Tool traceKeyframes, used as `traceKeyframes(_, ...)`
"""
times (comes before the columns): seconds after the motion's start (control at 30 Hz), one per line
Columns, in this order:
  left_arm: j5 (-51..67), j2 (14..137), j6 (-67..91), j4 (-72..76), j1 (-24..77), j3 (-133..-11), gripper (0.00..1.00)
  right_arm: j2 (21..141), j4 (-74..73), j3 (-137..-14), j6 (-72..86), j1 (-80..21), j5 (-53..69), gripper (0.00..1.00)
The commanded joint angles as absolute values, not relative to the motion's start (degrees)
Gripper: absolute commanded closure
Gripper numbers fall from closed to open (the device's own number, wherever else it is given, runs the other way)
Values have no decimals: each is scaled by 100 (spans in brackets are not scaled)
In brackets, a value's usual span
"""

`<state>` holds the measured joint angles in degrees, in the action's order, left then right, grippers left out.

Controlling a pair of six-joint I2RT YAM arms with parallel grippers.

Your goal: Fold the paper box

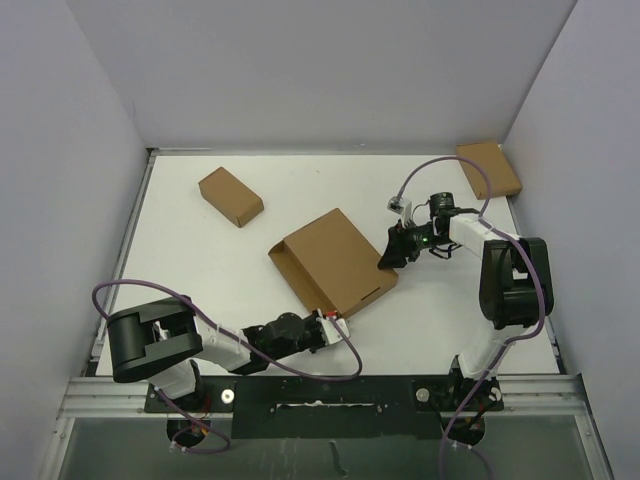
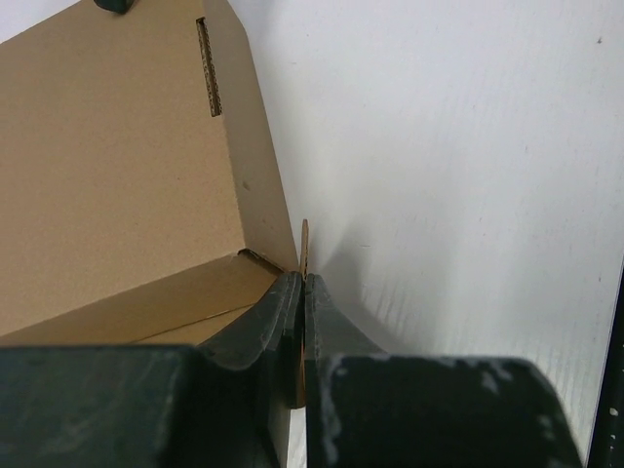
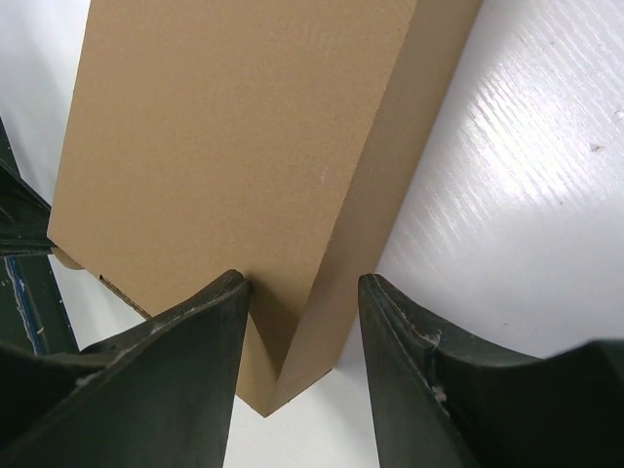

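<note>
The paper box (image 1: 335,262) is a plain brown cardboard mailer lying folded near the table's middle, with a slit near its front right edge. My left gripper (image 1: 333,322) is at its near corner and is shut on a thin cardboard tab (image 2: 304,244) that stands on edge beside the box body (image 2: 117,166). My right gripper (image 1: 392,250) is at the box's right corner. It is open, and its jaws straddle that corner (image 3: 268,370), one over the top panel and one beside the side wall.
A small ready-made brown box (image 1: 231,196) lies at the back left. Another brown box (image 1: 489,168) lies at the back right by the wall. White walls close in the table on three sides. The right arm's cable loops above its wrist.
</note>
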<state>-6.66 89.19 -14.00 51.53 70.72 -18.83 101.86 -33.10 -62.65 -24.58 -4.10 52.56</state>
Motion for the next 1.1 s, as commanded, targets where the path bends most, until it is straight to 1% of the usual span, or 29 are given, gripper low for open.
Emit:
traceKeyframes(0.0,-642,8984,-1182,5504,7027,-1887,100,10180,-3267,-6485,-2396,-372,5087,53)
traceKeyframes(0.23,-626,8980,-1040,5561,6987,-1790,100,10288,-3294,-6521,-2356,-391,4933,60)
traceKeyframes(0.33,-614,9035,-969,5670,6971,-1735,100,10330,-3304,-6535,-2353,-404,4849,61)
traceKeyframes(0.5,-689,9186,-748,6210,6928,-1506,100,10370,-3313,-6556,-2355,-430,4712,63)
traceKeyframes(1.07,-791,9357,-191,6628,6805,-1234,100,10451,-3361,-6609,-2364,-481,4571,64)
